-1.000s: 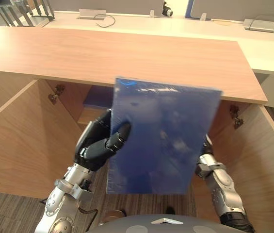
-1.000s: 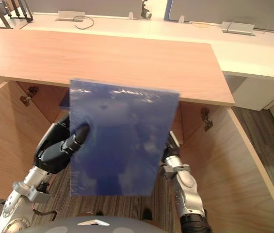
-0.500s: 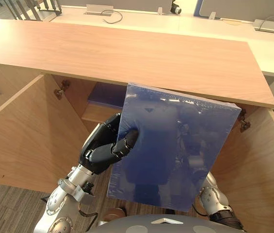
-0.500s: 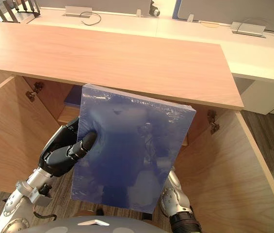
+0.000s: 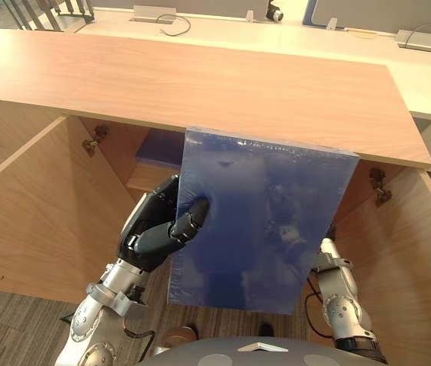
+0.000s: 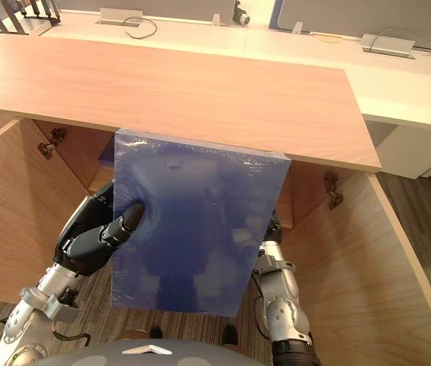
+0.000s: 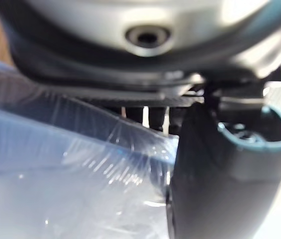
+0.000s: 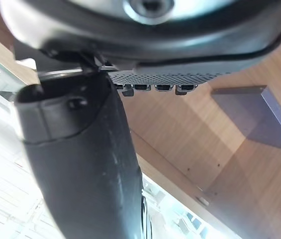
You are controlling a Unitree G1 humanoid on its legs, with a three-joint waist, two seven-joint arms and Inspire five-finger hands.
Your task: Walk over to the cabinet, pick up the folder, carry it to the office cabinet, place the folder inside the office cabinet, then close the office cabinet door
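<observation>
blue folder [image 5: 257, 221]: we saw it squarer than half a second before, at open office cabinet [image 5: 200, 84]
left hand [image 5: 154, 232]: pinched its edge, thumb in front
right hand [image 8: 80, 164]: fingers, we couldn't tell

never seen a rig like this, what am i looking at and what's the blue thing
This is a humanoid robot with two arms and dark hands. The two wide pictures come from cameras in its head, looking down; the two close-ups come from its wrists. It faces a wooden cabinet with both doors open, under a long top. The blue thing is a shiny folder. The left hand pinches one edge, thumb in front; the right hand is behind the other side, grip unclear. Another blue item lies on the shelf inside.
</observation>
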